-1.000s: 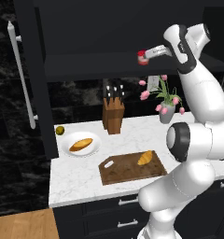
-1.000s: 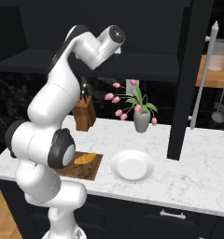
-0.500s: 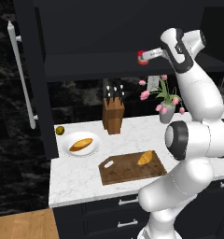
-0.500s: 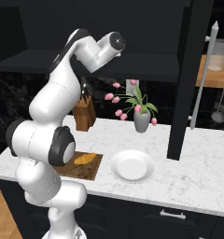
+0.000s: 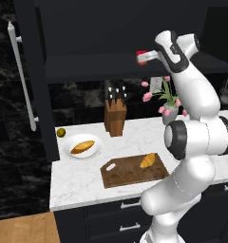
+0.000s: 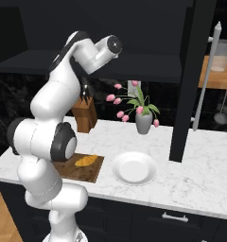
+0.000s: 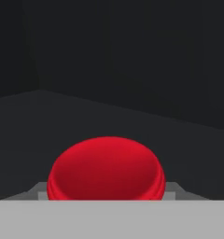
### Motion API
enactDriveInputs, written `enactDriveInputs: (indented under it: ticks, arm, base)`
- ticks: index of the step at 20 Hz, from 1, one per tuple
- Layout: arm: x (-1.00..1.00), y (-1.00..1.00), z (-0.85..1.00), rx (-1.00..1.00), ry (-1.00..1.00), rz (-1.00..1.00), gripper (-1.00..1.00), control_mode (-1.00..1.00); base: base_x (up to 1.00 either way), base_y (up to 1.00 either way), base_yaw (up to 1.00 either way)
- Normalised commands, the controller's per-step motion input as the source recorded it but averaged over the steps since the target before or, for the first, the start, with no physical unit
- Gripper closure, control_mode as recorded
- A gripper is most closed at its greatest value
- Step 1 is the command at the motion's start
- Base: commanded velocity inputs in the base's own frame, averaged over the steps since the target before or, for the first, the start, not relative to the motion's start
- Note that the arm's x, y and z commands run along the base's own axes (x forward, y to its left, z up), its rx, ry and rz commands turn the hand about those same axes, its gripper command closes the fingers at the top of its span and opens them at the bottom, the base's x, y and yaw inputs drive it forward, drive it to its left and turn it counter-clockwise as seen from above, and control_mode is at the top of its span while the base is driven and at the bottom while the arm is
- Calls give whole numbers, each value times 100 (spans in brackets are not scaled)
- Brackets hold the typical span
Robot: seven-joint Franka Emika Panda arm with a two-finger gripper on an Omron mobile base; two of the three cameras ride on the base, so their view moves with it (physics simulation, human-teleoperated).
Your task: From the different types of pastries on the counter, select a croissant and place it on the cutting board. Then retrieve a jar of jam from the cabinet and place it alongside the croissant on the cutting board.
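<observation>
My gripper (image 5: 144, 58) is raised in front of the black cabinet (image 5: 97, 33), just above its dark shelf (image 5: 92, 69). It is shut on the jar of jam (image 5: 141, 56), a small jar with a red lid and pale body. In the hand view the red lid (image 7: 106, 167) sits close up between the fingertips (image 7: 37, 189). The croissant (image 5: 147, 160) lies on the right part of the dark cutting board (image 5: 125, 173) on the marble counter (image 5: 78, 182), well below the gripper. From the right, the croissant (image 6: 86, 160) shows on the board (image 6: 93, 171) beside my arm.
A longer loaf (image 5: 82, 146) lies on a white plate (image 5: 70, 153) left of the board, with a lime (image 5: 61, 132) behind it. A knife block (image 5: 115, 116) and a tulip vase (image 5: 169, 115) stand at the back. An empty plate (image 6: 134, 168) and the open cabinet door (image 5: 35, 85) flank the arm.
The hand with the jar has drifted slightly left and down near the cabinet shelf. The things on the counter have not moved.
</observation>
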Motion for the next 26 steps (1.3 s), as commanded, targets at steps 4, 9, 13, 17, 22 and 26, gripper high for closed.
enactDriveInputs:
  ticks: [4, 9, 13, 17, 22, 26]
  arm:
    - [-62, -53, 51, 3, -16, -4, 100, -100]
    - [-100, 0, 65, 0, -41, 0, 100, -100]
    - [-100, 36, 49, 0, -35, 0, 100, -100]
    - [-100, 17, 23, 0, -10, 0, 100, -100]
    - [-95, 2, 0, 0, 15, 0, 100, -100]
    - [-97, 0, -9, 0, 18, 0, 100, -100]
  base:
    - [0, 0, 0]
    - [0, 0, 0]
    - [0, 0, 0]
    - [0, 0, 0]
    - [0, 0, 0]
    - [0, 0, 0]
